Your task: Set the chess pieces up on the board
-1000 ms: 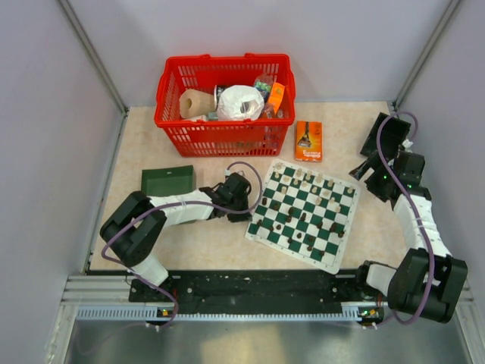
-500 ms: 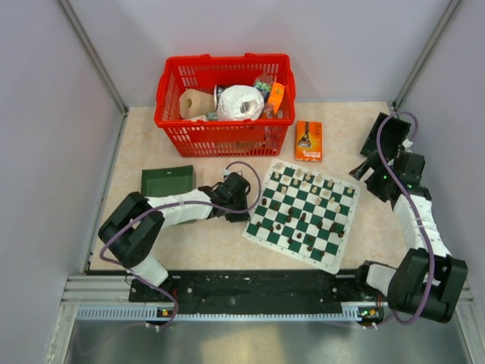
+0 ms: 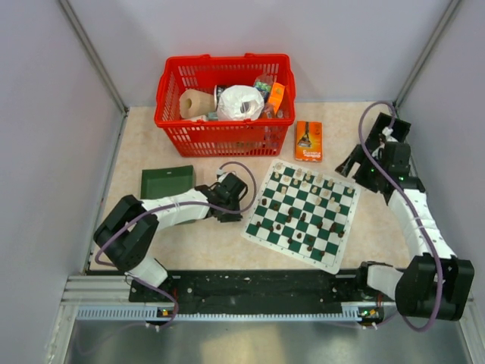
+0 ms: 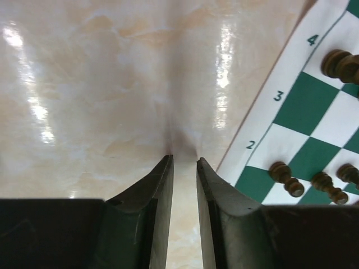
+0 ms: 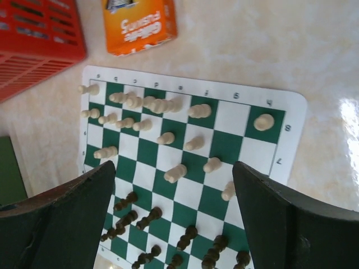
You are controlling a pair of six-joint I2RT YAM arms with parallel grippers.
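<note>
The board (image 3: 255, 227) lies tilted on the table right of centre. Cream chess pieces (image 3: 314, 186) stand on its far rows and dark ones (image 3: 292, 224) on its near rows, some out of line. My left gripper (image 3: 244, 206) hovers low over bare table just off the board's left border (image 4: 263, 129). Its fingers (image 4: 160, 185) are slightly open with nothing between them, and dark pieces (image 4: 286, 178) stand to their right. My right gripper (image 3: 355, 171) hangs wide open above the board's far right corner. It looks down on cream pieces (image 5: 175, 172) and dark pieces (image 5: 147, 217).
A red basket (image 3: 223, 102) full of household items stands at the back. An orange box (image 3: 308, 141) lies to the right of it, behind the board. A dark green tray (image 3: 168, 180) sits at the left, behind my left arm. Walls close in the table's left, back and right.
My left gripper has opened a little and drawn back leftward from the board's edge. The right arm has swung up and left toward the board's far right corner, still open.
</note>
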